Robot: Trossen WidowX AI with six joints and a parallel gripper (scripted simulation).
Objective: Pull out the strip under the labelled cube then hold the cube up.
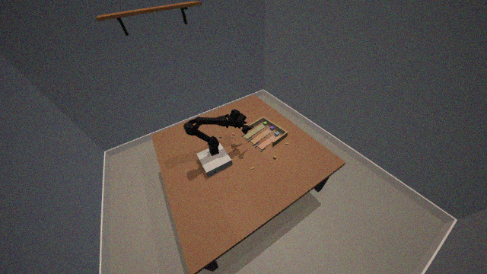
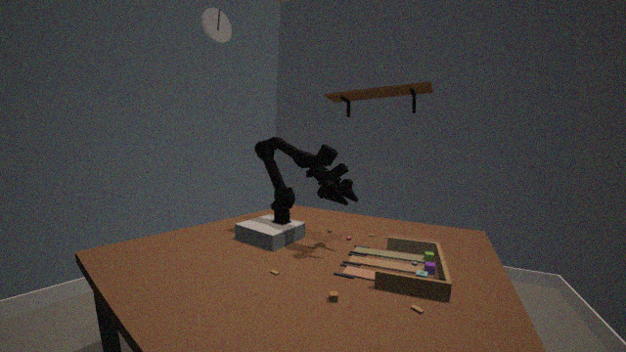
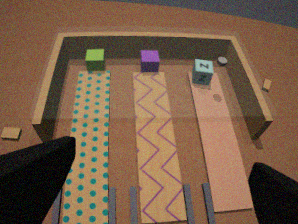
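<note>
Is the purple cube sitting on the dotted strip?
No, the purple cube sits at the far end of the zigzag strip; the green cube is on the dotted strip.

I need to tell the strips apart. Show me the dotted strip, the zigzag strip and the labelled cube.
dotted strip (image 3: 88, 149), wrist view, its middle
zigzag strip (image 3: 157, 145), wrist view, its middle
labelled cube (image 3: 202, 72), wrist view, its front face

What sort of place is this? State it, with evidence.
Probably a plain test room: a black robot arm bolted on a brown wooden table, a wooden wall shelf, a round wall clock, bare blue-grey walls.
</note>
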